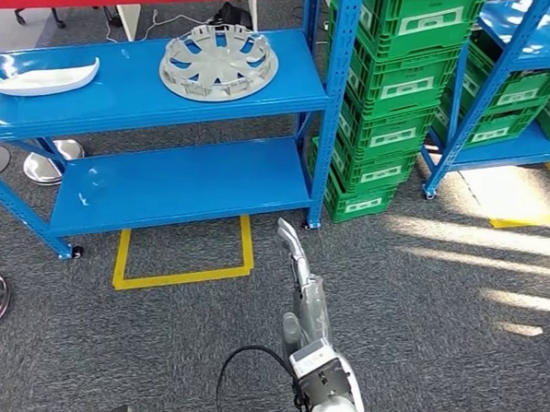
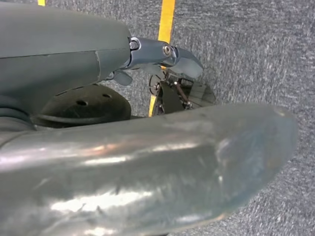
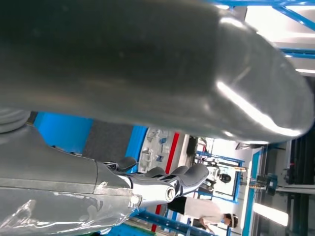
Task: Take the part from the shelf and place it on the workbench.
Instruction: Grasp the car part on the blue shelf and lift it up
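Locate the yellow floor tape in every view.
Head view: the yellow tape rectangle lies on the grey carpet, in front of the blue metal shelf.
Left wrist view: the tape runs as one strip across the carpet.
Right wrist view: not in it.
Shared landmark: the grey carpet.

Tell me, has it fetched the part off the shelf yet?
Not yet. The grey wheel cover lies on the blue shelf's top level, untouched. The right hand reaches toward the shelf, holding nothing. Grasping, carrying and placing on the workbench all remain.
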Robot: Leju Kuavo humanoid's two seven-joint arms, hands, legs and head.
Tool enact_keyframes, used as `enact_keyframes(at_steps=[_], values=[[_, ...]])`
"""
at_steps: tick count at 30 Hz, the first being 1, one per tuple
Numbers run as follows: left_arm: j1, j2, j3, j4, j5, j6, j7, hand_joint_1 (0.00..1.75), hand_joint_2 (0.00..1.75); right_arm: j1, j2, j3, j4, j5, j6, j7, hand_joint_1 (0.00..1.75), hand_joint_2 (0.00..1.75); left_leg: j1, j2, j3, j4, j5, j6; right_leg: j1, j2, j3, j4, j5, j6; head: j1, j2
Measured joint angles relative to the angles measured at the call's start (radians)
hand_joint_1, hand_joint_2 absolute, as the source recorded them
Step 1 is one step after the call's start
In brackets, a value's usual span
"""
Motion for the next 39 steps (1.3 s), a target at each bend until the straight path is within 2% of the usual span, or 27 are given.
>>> enact_keyframes(at_steps=[2,4,5,6,7,9,10,12,14,15,17,19,20,21,22,24,25,26,29,31,32,34,35,36,37,38,39], values=[[0.000,0.001,0.000,0.000,-0.001,-0.005,0.000,0.00,0.00,0.000,0.000,0.000,0.000,0.000,0.000,0.000,0.00,0.00,0.001,0.001,-0.042,0.090,-0.055,-0.009,-0.004,-0.002,0.000,-0.003,0.002,-0.008,-0.005,0.000],[0.001,0.003,0.000,0.000,0.001,-0.020,-0.001,0.00,0.00,0.003,0.000,0.000,0.000,-0.001,0.002,0.001,0.00,0.00,0.002,0.001,-0.107,0.224,-0.113,-0.015,-0.004,-0.003,-0.001,-0.003,0.003,-0.011,-0.008,0.000],[0.002,0.003,0.000,0.000,0.003,-0.032,-0.003,0.00,0.00,0.005,0.000,0.000,0.000,-0.002,0.003,0.001,0.00,0.00,0.002,0.001,-0.127,0.263,-0.120,-0.016,-0.004,-0.003,-0.002,-0.003,0.003,-0.011,-0.008,0.000],[0.003,0.004,0.001,0.000,0.006,-0.045,-0.006,0.00,0.00,0.008,0.000,0.000,0.000,-0.002,0.004,0.002,0.00,0.00,0.003,0.001,-0.130,0.267,-0.108,-0.016,-0.004,-0.002,-0.002,-0.003,0.003,-0.011,-0.008,0.000],[0.003,0.005,0.001,0.000,0.009,-0.060,-0.011,0.00,0.00,0.010,0.000,0.000,-0.001,0.000,0.005,0.001,0.00,0.00,0.003,0.001,-0.115,0.233,-0.078,-0.016,-0.004,-0.002,-0.001,-0.003,0.003,-0.011,-0.008,0.000],[0.003,0.006,0.003,0.000,0.014,-0.087,-0.023,0.00,0.00,0.014,0.000,-0.002,-0.005,0.007,0.001,-0.005,0.00,0.00,0.004,0.002,-0.049,0.101,-0.011,-0.015,-0.003,0.000,0.001,-0.001,0.002,-0.006,-0.010,0.000],[0.002,0.006,0.004,0.000,0.014,-0.099,-0.030,0.00,0.00,0.016,-0.001,-0.003,-0.008,0.012,-0.002,-0.009,0.00,0.00,0.005,0.001,-0.021,0.043,0.008,-0.011,0.000,0.001,-0.001,0.000,0.001,-0.001,-0.011,0.000],[0.002,0.005,0.004,0.000,0.008,-0.118,-0.051,0.00,0.00,0.019,-0.001,-0.005,-0.016,0.018,-0.008,-0.017,0.00,0.00,0.003,-0.001,0.002,-0.010,0.015,0.000,0.004,0.003,-0.004,0.000,0.003,0.010,-0.011,0.000],[0.004,0.006,0.003,0.000,0.000,-0.137,-0.087,0.00,0.00,0.026,-0.002,-0.008,-0.022,0.001,0.000,-0.021,0.00,0.00,0.003,-0.001,0.001,-0.014,0.018,0.016,0.001,0.002,-0.004,-0.004,0.005,0.022,-0.009,0.000],[0.006,0.006,0.003,0.000,-0.004,-0.144,-0.109,0.00,0.00,0.031,-0.003,-0.011,-0.027,-0.018,0.012,-0.023,0.00,0.00,0.003,-0.001,0.001,-0.016,0.020,0.023,-0.001,0.001,-0.009,0.007,-0.004,0.027,-0.008,0.000],[0.006,0.006,0.001,0.000,-0.019,-0.150,-0.144,0.00,0.00,0.043,-0.005,-0.019,-0.039,-0.064,0.044,-0.035,0.00,0.00,0.005,0.000,0.002,-0.018,0.022,0.034,-0.002,-0.002,-0.048,0.089,-0.053,0.036,-0.002,0.000],[0.007,0.007,-0.004,0.000,-0.042,-0.156,-0.141,0.00,0.00,0.054,-0.006,-0.028,-0.048,-0.093,0.067,-0.047,0.00,0.00,0.003,0.001,0.002,-0.018,0.021,0.039,-0.002,-0.003,-0.112,0.226,-0.114,0.040,0.003,0.000],[0.008,0.007,-0.007,0.000,-0.055,-0.156,-0.124,0.00,0.00,0.059,-0.007,-0.032,-0.051,-0.099,0.072,-0.052,0.00,0.00,0.002,0.002,0.002,-0.018,0.021,0.039,-0.002,-0.003,-0.134,0.273,-0.128,0.040,0.003,0.000],[0.008,0.007,-0.010,0.000,-0.069,-0.150,-0.099,0.00,0.00,0.063,-0.007,-0.035,-0.054,-0.102,0.073,-0.055,0.00,0.00,0.001,0.002,0.002,-0.018,0.021,0.039,-0.002,-0.003,-0.140,0.285,-0.123,0.039,0.004,0.000],[0.008,0.007,-0.015,0.000,-0.088,-0.131,-0.065,0.00,0.00,0.065,-0.007,-0.037,-0.057,-0.101,0.072,-0.056,0.00,0.00,0.001,0.001,0.003,-0.018,0.020,0.039,-0.002,-0.003,-0.126,0.256,-0.100,0.038,0.004,0.000],[0.008,0.007,-0.035,0.000,-0.134,-0.061,0.025,0.00,0.00,0.066,-0.006,-0.041,-0.063,-0.096,0.068,-0.053,0.00,0.00,0.000,0.000,0.006,-0.017,0.018,0.035,-0.002,-0.003,-0.058,0.123,-0.038,0.034,0.004,0.000],[0.008,0.006,-0.047,0.000,-0.155,-0.019,0.072,0.00,0.00,0.065,-0.005,-0.042,-0.065,-0.093,0.067,-0.050,0.00,0.00,-0.001,0.000,0.006,-0.014,0.016,0.030,-0.002,-0.003,-0.025,0.062,-0.017,0.030,0.004,0.000],[0.008,0.005,-0.057,0.000,-0.169,0.014,0.109,0.00,0.00,0.064,-0.003,-0.044,-0.066,-0.089,0.066,-0.048,0.00,0.00,-0.003,-0.001,0.006,-0.013,0.015,0.025,-0.001,-0.002,-0.005,0.023,-0.009,0.027,0.004,0.000],[0.007,0.004,-0.074,0.000,-0.178,0.054,0.148,0.00,0.00,0.063,0.002,-0.048,-0.067,-0.078,0.063,-0.044,0.00,0.00,-0.002,-0.002,0.005,-0.017,0.018,0.009,0.002,0.000,0.002,0.003,-0.005,0.010,0.004,0.000],[0.006,0.004,-0.079,0.000,-0.178,0.057,0.149,0.00,0.00,0.062,0.005,-0.049,-0.067,-0.062,0.056,-0.043,0.00,0.00,-0.001,-0.001,-0.007,0.008,-0.003,-0.001,-0.001,-0.006,0.003,-0.001,-0.002,-0.002,0.000,0.000],[0.005,0.004,-0.080,0.000,-0.177,0.058,0.147,0.00,0.00,0.062,0.006,-0.050,-0.067,-0.055,0.053,-0.043,0.00,0.00,0.000,-0.001,-0.026,0.049,-0.029,-0.005,-0.003,-0.011,0.004,-0.003,-0.001,-0.007,-0.003,0.000],[0.005,0.004,-0.080,0.000,-0.176,0.061,0.140,0.00,0.00,0.062,0.007,-0.051,-0.066,-0.048,0.047,-0.043,0.00,0.00,0.001,0.000,-0.090,0.181,-0.094,-0.012,-0.002,-0.022,0.003,-0.003,-0.001,-0.012,-0.008,0.000],[0.006,0.004,-0.080,0.000,-0.175,0.062,0.138,0.00,0.00,0.063,0.007,-0.052,-0.066,-0.047,0.045,-0.042,0.00,0.00,0.001,0.000,-0.120,0.239,-0.114,-0.014,-0.002,-0.029,0.003,-0.003,-0.002,-0.012,-0.008,0.000],[0.006,0.005,-0.080,0.000,-0.175,0.063,0.136,0.00,0.00,0.064,0.007,-0.052,-0.066,-0.046,0.044,-0.042,0.00,0.00,0.001,0.000,-0.135,0.267,-0.114,-0.014,-0.002,-0.036,0.003,-0.003,-0.002,-0.013,-0.008,0.000],[0.007,0.005,-0.080,0.000,-0.174,0.063,0.135,0.00,0.00,0.064,0.007,-0.053,-0.066,-0.046,0.044,-0.042,0.00,0.00,0.001,0.003,-0.131,0.256,-0.095,-0.014,-0.002,-0.044,0.004,-0.003,-0.003,-0.013,-0.009,0.000],[0.006,0.005,-0.080,0.000,-0.174,0.064,0.135,0.00,0.00,0.064,0.007,-0.053,-0.066,-0.046,0.043,-0.041,0.00,0.00,0.001,0.009,-0.109,0.209,-0.061,-0.013,-0.002,-0.052,0.005,-0.003,-0.004,-0.012,-0.009,0.000],[0.006,0.005,-0.080,0.000,-0.173,0.066,0.134,0.00,0.00,0.064,0.007,-0.053,-0.066,-0.045,0.042,-0.041,0.00,0.00,0.001,0.029,-0.074,0.140,-0.024,-0.011,-0.001,-0.060,0.007,-0.003,-0.005,-0.009,-0.009,0.000]])
